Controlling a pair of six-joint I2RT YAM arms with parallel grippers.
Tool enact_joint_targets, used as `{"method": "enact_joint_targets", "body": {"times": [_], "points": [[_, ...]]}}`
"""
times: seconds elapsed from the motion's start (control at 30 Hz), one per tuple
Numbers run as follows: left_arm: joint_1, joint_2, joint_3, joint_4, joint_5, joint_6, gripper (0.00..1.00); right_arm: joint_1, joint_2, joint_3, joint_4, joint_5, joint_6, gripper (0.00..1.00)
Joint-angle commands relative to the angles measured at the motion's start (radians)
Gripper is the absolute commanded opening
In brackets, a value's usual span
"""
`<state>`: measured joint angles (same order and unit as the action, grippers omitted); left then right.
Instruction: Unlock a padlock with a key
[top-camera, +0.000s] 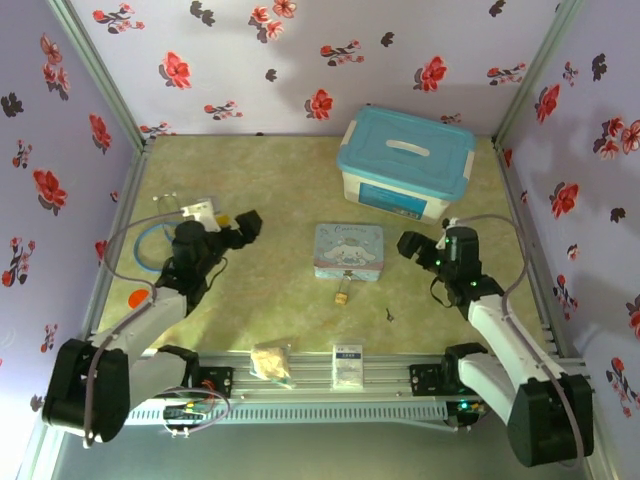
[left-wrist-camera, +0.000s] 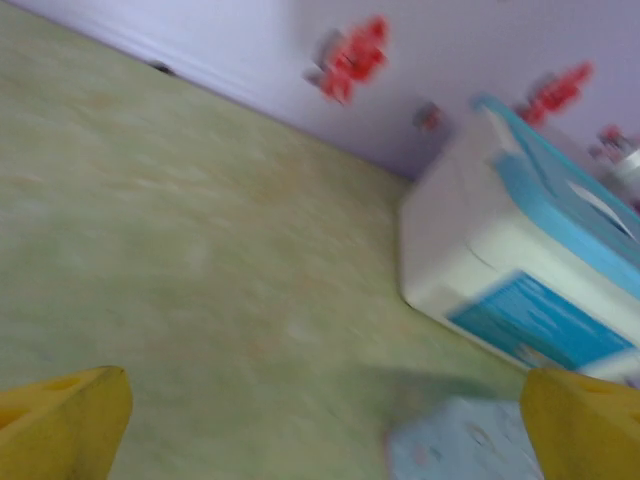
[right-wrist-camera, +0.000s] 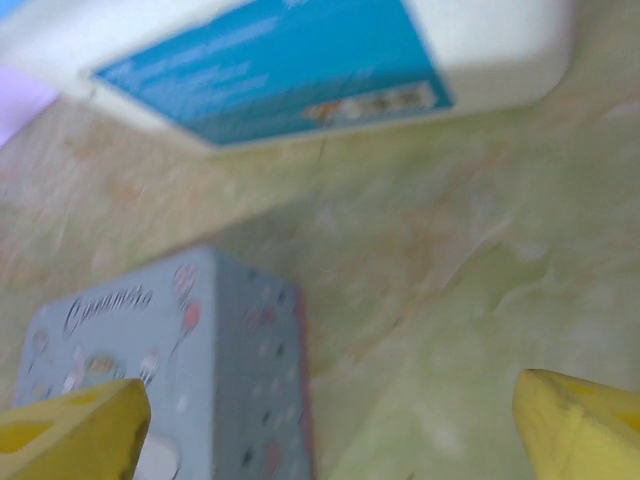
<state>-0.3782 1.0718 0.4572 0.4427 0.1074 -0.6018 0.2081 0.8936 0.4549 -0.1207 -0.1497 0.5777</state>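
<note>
While left gripper (top-camera: 247, 228) and right gripper (top-camera: 411, 246) are gaping empty | tiny brass-gold padlock (top-camera: 343, 293): likely light, rigid, slippery, clamp body | thin dark-grey metal key (top-camera: 389, 315) lying right of it: pinch head

Key (top-camera: 389, 315) too small for detail; padlock (top-camera: 343, 296) open or locked, cannot tell. Both wrist views blurred.

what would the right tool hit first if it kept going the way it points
Likely the table just beside the pale blue tin, with the storage box beyond; depth is unclear.
</note>
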Motion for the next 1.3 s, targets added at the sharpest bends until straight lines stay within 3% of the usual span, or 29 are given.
{"method": "enact_joint_targets", "body": {"times": [0.0,0.23,0.4,0.6,0.87,1.27], "points": [[-0.106,-0.024,0.066,-0.196,-0.047,-0.022,1.0,0.106,-0.034,-0.018,-0.173,0.045,0.066,0.89],[-0.303,0.01,0.128,-0.306,-0.084,-0.064,1.0,0.375,-0.057,-0.024,-0.39,0.224,0.148,0.77],[-0.439,0.044,0.19,-0.355,-0.074,-0.056,1.0,0.518,-0.097,-0.046,-0.484,0.275,0.243,0.6],[-0.555,0.109,0.246,-0.348,-0.075,-0.084,1.0,0.594,-0.093,-0.06,-0.539,0.297,0.263,0.46],[-0.59,0.171,0.273,-0.318,-0.077,-0.095,1.0,0.624,-0.01,-0.068,-0.445,0.264,0.248,0.32],[-0.589,0.188,0.222,-0.267,-0.091,-0.102,1.0,0.674,0.094,-0.082,-0.358,0.271,0.264,0.27]]}}
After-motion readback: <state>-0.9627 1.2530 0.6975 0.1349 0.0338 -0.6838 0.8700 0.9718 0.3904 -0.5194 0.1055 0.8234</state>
